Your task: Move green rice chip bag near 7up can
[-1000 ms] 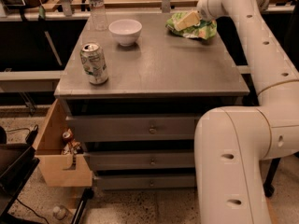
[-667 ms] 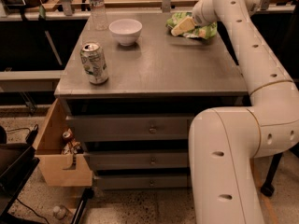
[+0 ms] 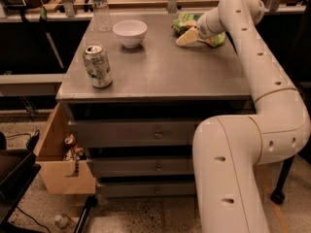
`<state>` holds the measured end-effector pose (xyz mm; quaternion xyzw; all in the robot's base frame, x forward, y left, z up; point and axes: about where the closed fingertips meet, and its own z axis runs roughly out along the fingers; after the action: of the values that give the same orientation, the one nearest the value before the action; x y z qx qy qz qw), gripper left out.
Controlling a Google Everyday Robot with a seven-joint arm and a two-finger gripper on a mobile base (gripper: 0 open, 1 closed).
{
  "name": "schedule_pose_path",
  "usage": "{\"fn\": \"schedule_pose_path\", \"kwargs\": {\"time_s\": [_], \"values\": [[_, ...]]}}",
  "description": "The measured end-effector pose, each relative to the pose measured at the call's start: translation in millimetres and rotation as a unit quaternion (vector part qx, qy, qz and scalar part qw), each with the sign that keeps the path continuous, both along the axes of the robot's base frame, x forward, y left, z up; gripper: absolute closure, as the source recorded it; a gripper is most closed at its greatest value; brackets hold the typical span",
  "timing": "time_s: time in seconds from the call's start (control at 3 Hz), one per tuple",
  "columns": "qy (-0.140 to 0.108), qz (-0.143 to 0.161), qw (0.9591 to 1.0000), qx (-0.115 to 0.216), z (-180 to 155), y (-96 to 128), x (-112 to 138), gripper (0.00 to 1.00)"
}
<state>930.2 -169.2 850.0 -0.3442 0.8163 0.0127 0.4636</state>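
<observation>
At the far right of the table (image 3: pixel 165 76), about two o'clock from its middle, the green rice chip bag (image 3: pixel 183 22) lies flat. The gripper (image 3: pixel 188 36) is right at its near edge, reaching in low from the arm on the right, probably to take the bag there. Whether the gripper is open or closed on the bag I cannot tell, since the arm covers that part. The 7up can (image 3: pixel 97 65) stands upright at about eight o'clock, well apart from the bag. A white bowl (image 3: pixel 129 33) sits at eleven o'clock, so the carry should pass in front of it
</observation>
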Motion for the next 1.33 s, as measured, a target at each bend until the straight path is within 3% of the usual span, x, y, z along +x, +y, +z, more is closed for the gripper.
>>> {"fn": "schedule_pose_path", "kwargs": {"time_s": [1.0,1.33], "values": [[0.004,0.002,1.0000,0.001,-1.2,3.6,-0.4,0.95],[0.005,0.002,1.0000,0.001,-1.4,3.8,-0.4,1.00]]}}
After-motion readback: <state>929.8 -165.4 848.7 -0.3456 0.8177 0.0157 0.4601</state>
